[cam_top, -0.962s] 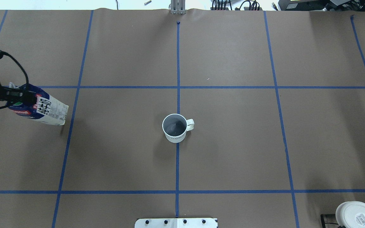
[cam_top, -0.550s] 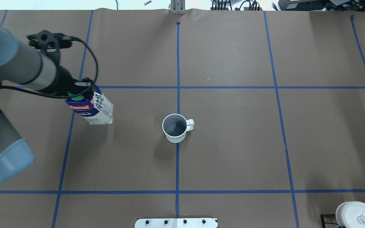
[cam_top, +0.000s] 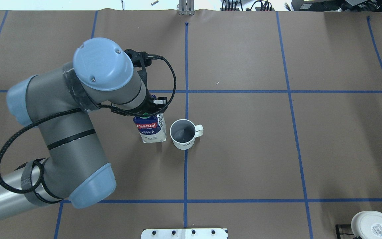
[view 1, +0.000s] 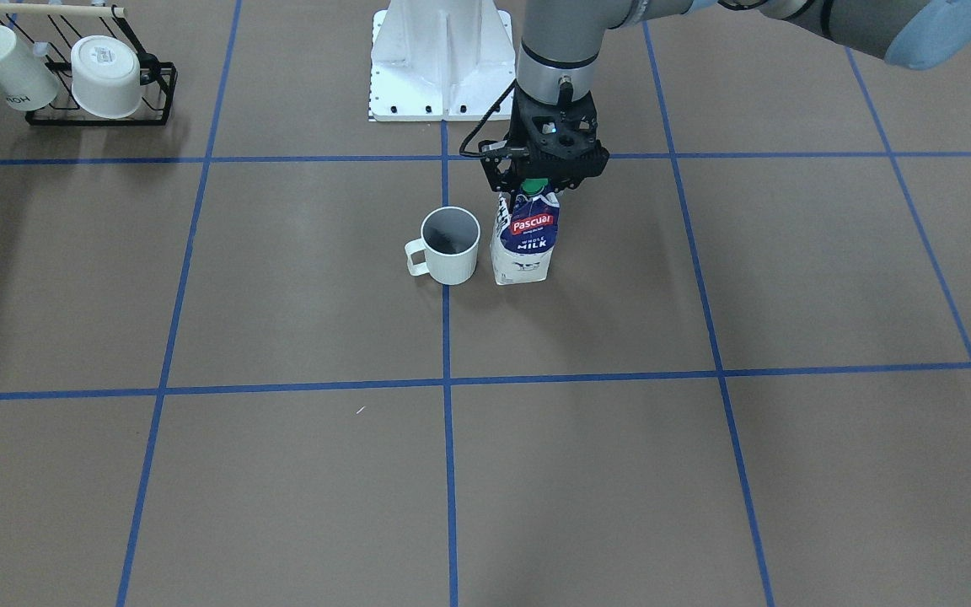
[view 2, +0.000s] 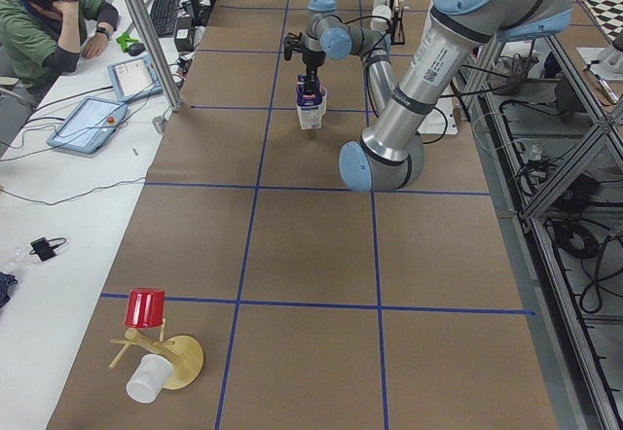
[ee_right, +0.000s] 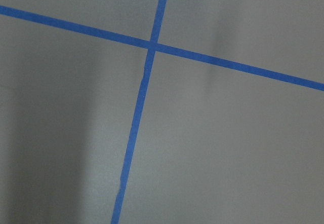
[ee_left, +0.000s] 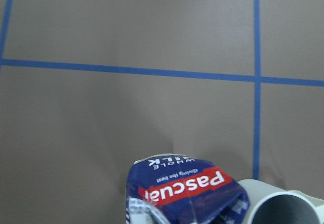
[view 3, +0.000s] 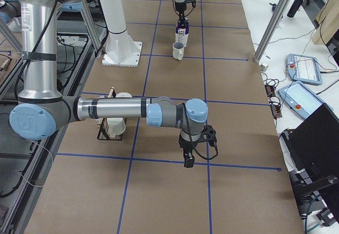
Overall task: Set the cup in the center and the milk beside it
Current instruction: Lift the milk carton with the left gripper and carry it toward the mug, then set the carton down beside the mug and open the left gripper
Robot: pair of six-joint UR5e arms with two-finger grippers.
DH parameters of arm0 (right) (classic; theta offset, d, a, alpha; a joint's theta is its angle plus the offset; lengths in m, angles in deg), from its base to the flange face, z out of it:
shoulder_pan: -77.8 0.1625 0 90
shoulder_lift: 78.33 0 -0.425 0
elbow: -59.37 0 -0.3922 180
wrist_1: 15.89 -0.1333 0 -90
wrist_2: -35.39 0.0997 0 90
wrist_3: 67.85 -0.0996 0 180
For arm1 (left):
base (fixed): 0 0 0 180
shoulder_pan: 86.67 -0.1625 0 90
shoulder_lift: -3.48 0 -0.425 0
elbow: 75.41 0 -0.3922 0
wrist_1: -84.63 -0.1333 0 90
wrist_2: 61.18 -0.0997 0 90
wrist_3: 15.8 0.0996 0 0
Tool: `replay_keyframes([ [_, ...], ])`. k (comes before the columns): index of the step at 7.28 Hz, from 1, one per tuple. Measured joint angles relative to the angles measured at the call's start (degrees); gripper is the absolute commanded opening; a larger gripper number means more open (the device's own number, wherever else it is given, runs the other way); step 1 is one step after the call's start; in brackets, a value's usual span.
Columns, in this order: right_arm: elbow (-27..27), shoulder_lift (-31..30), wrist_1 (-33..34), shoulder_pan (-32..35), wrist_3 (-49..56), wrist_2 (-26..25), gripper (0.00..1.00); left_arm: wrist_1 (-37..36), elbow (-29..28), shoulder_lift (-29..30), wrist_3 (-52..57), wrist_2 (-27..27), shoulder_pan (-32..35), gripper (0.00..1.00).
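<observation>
The cup (cam_top: 182, 132) is a white mug with a grey inside. It stands upright on the blue tape line (cam_top: 185, 166) at the center of the table, and also shows in the front view (view 1: 450, 244). The milk (cam_top: 150, 130) is a blue-and-white carton, upright close beside the cup on my left side, with a small gap between them (view 1: 526, 240). My left gripper (view 1: 543, 175) is shut on the carton's top by the green cap. I cannot tell if the carton's base touches the table. My right gripper (view 3: 189, 161) hangs low over bare table far from both; I cannot tell its state.
A black wire rack (view 1: 72, 84) with two white cups stands at my right near corner, one cup (cam_top: 373, 225) showing a label. The white base plate (view 1: 443, 59) is at the near edge. A red cup on a wooden stand (view 2: 146, 308) is at the far left end.
My left arm has carried the milk carton from the table's left edge rightward to just beside the cup, and turned it more upright. The cup has not moved.
</observation>
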Motion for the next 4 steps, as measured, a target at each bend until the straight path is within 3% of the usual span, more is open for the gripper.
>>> replay_keyframes([
  [2, -0.1, 0.0, 0.0, 0.0, -0.1, 0.0, 1.00, 0.0, -0.5, 0.2, 0.0, -0.2, -1.1, 0.30],
  [3, -0.2, 0.0, 0.1, 0.0, -0.1, 0.0, 1.00, 0.2, -0.6, 0.1, 0.1, -0.2, -1.6, 0.82],
  [4, -0.3, 0.1, 0.1, 0.0, -0.1, 0.0, 1.00, 0.6, -0.7, 0.0, 0.2, -0.2, -2.0, 0.98],
])
